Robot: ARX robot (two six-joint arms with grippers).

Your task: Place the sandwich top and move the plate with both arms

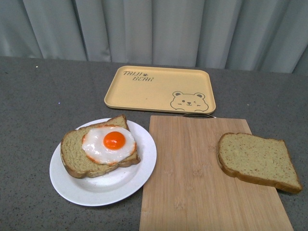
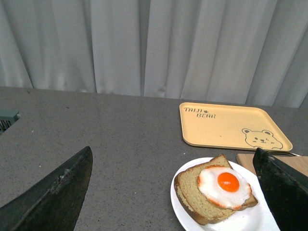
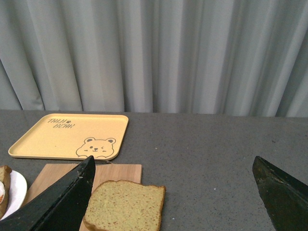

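plate (image 1: 103, 192) on l side of grey table (image 1: 33, 106): round, white, r rim just over l edge of board (image 1: 192, 178). carrying egg slice (image 1: 74, 154), i.e. tan bread lying flat w/ fried egg (image 1: 109, 143) on top, yolk up, slice spanning most of plate. further back, abt mid-table: yellow tray (image 1: 154, 89) w/ bear drawing, flat, near edge just beside board's far edge. on r part of board: sandwich top (image 1: 257, 161), plain speckled slice w/ darker crust, lying flat, r end hanging past board's r edge; well apart from plate & egg slice. pale curtain (image 1: 154, 29) behind table.

l wrist view: left gripper (image 2: 172, 151) spread wide, black fingers (image 2: 53, 197) at both sides of frame, holding nothing, touching nothing. btwn them, further off: plate (image 2: 245, 222) w/ egg slice (image 2: 192, 192), nearer one finger than the other; tray (image 2: 226, 125) beyond; corner of board next to plate.

r wrist view: right gripper (image 3: 173, 159) also spread wide, nothing btwn fingers (image 3: 279, 192), touching nothing. sandwich top (image 3: 127, 207) close by one finger, flat on board (image 3: 120, 171); tray (image 3: 67, 134) beyond board; sliver of plate (image 3: 14, 187) at frame edge.
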